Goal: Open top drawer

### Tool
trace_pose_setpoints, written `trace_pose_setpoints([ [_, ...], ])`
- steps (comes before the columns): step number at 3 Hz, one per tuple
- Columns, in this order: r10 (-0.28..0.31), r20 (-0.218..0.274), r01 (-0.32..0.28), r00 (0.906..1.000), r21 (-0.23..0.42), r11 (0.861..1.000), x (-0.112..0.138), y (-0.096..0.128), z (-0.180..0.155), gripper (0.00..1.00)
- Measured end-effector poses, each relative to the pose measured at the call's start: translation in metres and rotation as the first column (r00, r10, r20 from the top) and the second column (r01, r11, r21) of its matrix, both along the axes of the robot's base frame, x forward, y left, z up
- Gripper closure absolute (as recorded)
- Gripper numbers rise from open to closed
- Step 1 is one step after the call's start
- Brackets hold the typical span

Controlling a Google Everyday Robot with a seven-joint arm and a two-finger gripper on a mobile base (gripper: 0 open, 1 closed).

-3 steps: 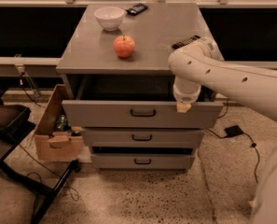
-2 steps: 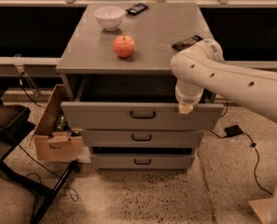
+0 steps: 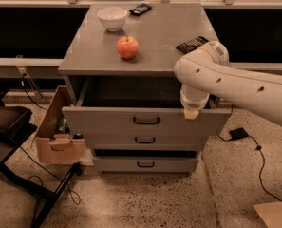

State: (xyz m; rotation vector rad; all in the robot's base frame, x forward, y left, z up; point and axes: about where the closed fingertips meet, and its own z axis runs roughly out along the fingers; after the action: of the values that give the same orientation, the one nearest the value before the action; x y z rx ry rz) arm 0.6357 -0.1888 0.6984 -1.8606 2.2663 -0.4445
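The top drawer (image 3: 107, 122) of the grey cabinet stands pulled out, and its dark inside shows behind the wide front. Its small black bar handle (image 3: 145, 120) sits at the centre of the front. My gripper (image 3: 192, 112) is at the end of the white arm, which comes in from the right. It sits at the top edge of the drawer front, to the right of the handle. Only a pale tip shows below the wrist. The two narrower drawers, middle (image 3: 145, 140) and bottom (image 3: 145, 164), lie below; the bottom one sticks out a little.
On the cabinet top (image 3: 173, 27) are a red apple (image 3: 127, 47), a white bowl (image 3: 112, 18), a dark packet (image 3: 140, 8) and a black remote (image 3: 192, 44). A cardboard box (image 3: 55, 144) stands at the left of the cabinet, beside a black stand (image 3: 17, 175). A cable and adapter (image 3: 238, 133) lie at the right.
The top drawer has slid a little further out toward the camera. My gripper has moved with its front edge.
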Motion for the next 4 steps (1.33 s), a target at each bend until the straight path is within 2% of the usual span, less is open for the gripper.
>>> trace_pose_setpoints([
  [3, -0.048, 0.021, 0.048, 0.9986, -0.010, 0.999, -0.027, -0.005, 0.010, 1.00],
  [4, -0.048, 0.021, 0.048, 0.9986, -0.010, 0.999, -0.027, -0.005, 0.010, 1.00],
])
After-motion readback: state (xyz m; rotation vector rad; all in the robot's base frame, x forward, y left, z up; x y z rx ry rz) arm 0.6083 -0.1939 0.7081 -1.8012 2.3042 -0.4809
